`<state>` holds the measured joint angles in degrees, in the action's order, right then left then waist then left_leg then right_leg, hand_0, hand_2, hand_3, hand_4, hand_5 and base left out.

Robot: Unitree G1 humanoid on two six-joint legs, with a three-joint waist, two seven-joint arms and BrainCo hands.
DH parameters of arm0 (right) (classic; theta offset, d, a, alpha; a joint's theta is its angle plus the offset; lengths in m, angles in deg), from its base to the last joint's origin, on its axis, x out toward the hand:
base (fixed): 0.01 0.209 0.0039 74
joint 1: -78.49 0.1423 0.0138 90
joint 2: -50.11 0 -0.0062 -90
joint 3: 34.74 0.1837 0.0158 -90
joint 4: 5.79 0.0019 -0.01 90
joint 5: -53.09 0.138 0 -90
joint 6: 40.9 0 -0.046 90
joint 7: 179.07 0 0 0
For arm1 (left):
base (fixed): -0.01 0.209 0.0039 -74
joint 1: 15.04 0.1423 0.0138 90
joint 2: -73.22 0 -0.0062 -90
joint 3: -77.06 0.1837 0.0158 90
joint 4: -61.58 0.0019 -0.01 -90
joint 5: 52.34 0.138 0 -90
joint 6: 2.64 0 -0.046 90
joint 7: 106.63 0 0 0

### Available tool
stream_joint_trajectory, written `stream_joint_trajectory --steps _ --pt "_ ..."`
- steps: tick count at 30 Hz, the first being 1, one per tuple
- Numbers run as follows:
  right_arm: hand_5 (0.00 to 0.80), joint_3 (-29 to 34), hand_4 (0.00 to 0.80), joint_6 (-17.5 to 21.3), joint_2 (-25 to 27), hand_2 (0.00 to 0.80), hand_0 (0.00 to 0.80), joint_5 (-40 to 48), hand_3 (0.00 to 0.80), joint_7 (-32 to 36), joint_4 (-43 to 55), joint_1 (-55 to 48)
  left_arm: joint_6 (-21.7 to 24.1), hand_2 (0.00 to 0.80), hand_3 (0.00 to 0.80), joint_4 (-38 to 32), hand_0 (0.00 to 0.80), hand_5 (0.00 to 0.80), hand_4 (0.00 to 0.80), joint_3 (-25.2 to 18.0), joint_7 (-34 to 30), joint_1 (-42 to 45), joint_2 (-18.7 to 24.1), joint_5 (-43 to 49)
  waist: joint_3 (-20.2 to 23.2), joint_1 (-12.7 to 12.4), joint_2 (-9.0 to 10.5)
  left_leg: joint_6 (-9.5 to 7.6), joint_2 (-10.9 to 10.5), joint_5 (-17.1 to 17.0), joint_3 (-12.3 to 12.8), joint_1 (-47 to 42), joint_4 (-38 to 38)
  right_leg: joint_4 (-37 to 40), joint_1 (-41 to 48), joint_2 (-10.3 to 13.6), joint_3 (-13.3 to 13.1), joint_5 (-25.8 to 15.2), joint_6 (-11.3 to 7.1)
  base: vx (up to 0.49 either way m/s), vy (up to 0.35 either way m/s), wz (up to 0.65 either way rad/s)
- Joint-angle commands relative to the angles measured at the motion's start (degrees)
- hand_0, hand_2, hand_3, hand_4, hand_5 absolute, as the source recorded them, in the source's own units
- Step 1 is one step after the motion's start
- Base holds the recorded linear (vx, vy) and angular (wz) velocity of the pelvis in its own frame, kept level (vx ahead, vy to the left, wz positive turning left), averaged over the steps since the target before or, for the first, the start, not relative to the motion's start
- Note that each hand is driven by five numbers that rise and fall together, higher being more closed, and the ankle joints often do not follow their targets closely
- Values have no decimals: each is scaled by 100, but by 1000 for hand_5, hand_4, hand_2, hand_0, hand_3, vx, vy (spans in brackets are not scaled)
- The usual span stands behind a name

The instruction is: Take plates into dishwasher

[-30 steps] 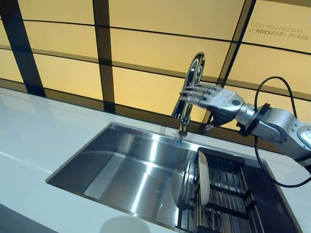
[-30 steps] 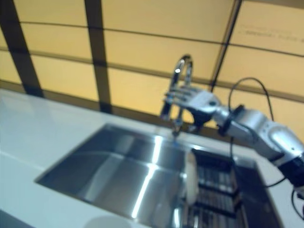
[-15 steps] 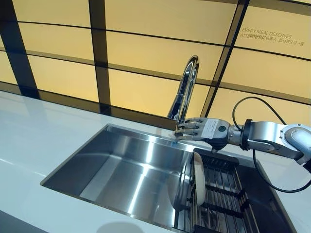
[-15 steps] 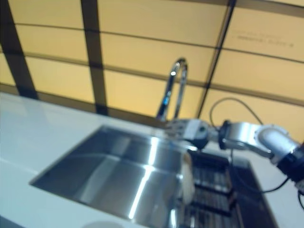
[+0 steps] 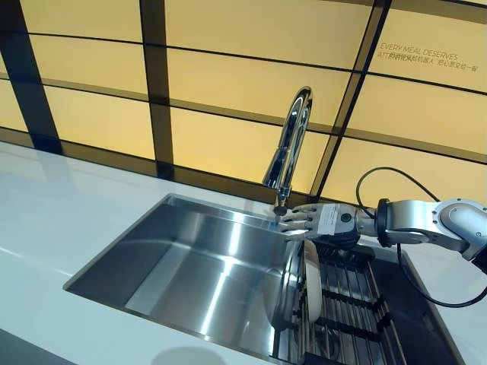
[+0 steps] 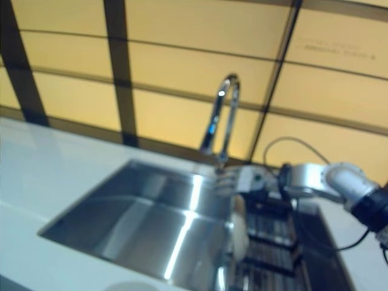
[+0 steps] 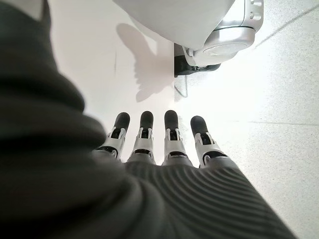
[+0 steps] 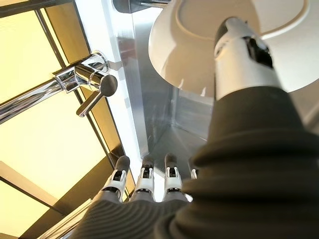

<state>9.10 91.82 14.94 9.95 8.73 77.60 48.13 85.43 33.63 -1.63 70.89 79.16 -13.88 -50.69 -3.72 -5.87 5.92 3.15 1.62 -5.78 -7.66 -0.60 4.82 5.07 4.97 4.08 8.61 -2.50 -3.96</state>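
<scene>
A white tabletop (image 5: 53, 228) is seen, with a steel sink (image 5: 205, 266) set into it and a wall of yellow panels (image 5: 228, 76) behind, from 10 to 2 o'clock. At about 4 o'clock in the sink a dark dish rack (image 5: 350, 296) is placed, and one white plate (image 5: 312, 277) stands on its edge in the rack, at the side next to the open basin. No dishwasher is shown in any view. The right hand (image 5: 313, 221) is held just above the top rim of the plate, at about 3 o'clock, with its fingers (image 8: 144, 177) straight and close together, holding nothing; in the right wrist view the thumb (image 8: 244, 50) lies in front of the plate (image 8: 199, 45), but contact cannot be confirmed. The step in hand is judged to be the reach for the plate, so the task is only at its beginning. For the next move, the fingers must be lowered over the rim and closed on it, and then the plate must be lifted straight out of the rack slots. The chrome faucet (image 5: 289, 144) rises just behind the hand, at 12 o'clock, and could be struck during the lift. The left hand (image 7: 164, 144) is seen only in its own wrist view, idle over the floor, with fingers straight.
</scene>
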Motion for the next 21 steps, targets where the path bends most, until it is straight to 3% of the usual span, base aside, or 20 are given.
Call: stream_joint_trajectory --steps 1,21 --pt "0 -397 0 50 64 0 0 209 0 -15 -239 672 62 0 0 95 0 0 0 245 -17 -121 225 130 61 -202 207 49 85 405 475 -235 18 -7 119 -156 309 211 -10 0 0 0" --pt "0 -368 0 242 -453 0 0 634 0 622 -176 537 76 0 0 121 0 0 0 339 -37 -131 184 152 25 -309 184 57 99 400 427 -246 18 -7 182 -156 396 259 9 0 0 0"
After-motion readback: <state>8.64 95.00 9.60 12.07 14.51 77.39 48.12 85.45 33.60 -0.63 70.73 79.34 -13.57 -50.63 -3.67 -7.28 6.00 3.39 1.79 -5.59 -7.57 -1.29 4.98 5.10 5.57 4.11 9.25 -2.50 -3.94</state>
